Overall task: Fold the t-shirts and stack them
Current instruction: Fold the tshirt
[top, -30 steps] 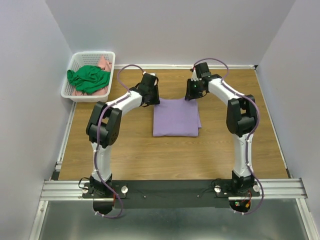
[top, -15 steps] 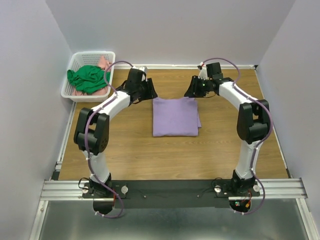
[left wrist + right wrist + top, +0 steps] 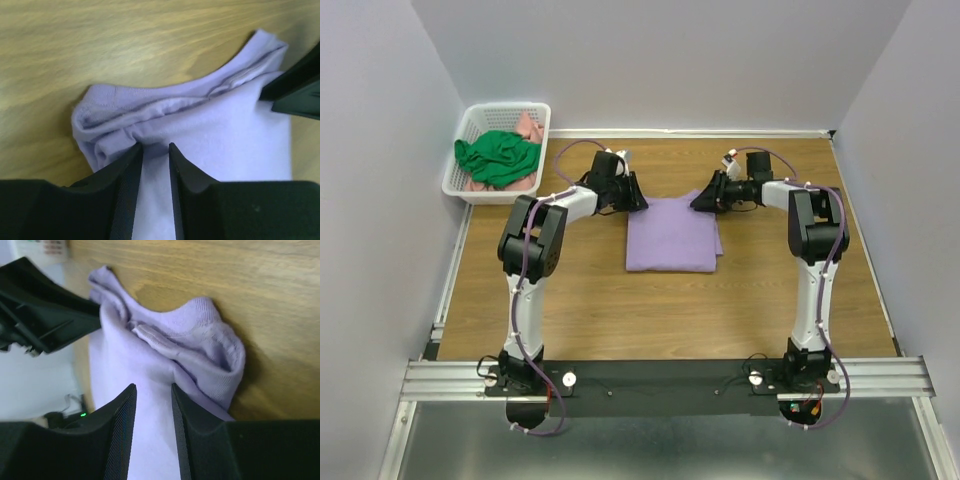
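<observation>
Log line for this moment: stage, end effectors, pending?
stage: folding lavender t-shirt | left end effector: part open at far-left corner | right end effector: part open at far-right corner | pending: green t-shirt, pink t-shirt in basket

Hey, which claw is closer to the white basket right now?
Left. The left claw is part open at the far-left corner of the purple t-shirt, nearer the white basket; the right claw is part open at its far-right corner, farther off.
</observation>
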